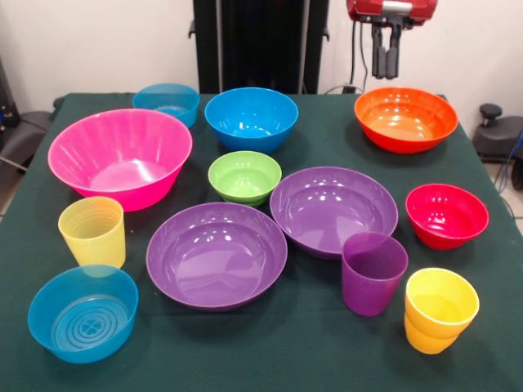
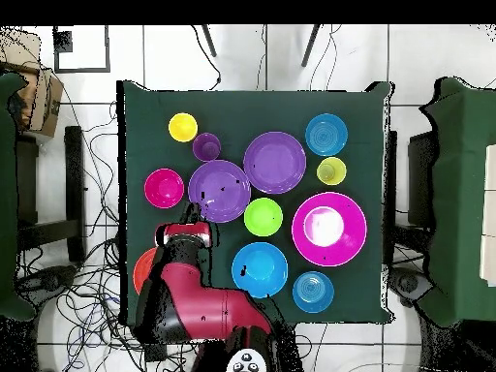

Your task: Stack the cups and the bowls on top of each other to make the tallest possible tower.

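Gripper [image 1: 385,61] hangs above the gap between the red bowl and a purple bowl, fingers pressed together
Overhead, the arm [image 2: 189,291] hides most of the orange bowl

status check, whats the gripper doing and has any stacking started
Gripper hangs above the gap between the red bowl and a purple bowl, holding nothing; it is shut. No cups are nested; the bowls and cups stand separate. Nothing obstructing.

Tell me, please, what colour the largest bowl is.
Pink bowl; the front view shows it best.
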Available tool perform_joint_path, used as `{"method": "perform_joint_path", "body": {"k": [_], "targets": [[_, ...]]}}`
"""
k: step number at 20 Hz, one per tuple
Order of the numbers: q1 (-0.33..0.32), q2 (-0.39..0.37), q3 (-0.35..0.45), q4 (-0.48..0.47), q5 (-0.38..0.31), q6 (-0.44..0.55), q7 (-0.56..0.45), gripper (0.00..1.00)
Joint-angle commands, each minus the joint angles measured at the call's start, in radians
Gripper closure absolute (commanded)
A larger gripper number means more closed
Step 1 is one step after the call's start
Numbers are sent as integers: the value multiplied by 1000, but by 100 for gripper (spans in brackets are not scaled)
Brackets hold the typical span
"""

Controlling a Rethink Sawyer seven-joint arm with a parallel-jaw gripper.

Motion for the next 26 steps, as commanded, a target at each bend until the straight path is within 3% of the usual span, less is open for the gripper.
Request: {"method": "perform_joint_path", "body": {"k": [1, 8, 11, 15, 19, 26], "targets": [[-30, 92, -33, 11, -84, -41, 125, 100], [-28, 214, -148, 20, -23, -186, 173, 100], [-61, 138, -103, 61, -85, -143, 213, 100], [-60, -18, -39, 108, -86, 13, 229, 100], [-19, -75, -33, 108, -50, 86, 221, 100], [22, -117, -56, 98, -16, 124, 250, 100]]}}
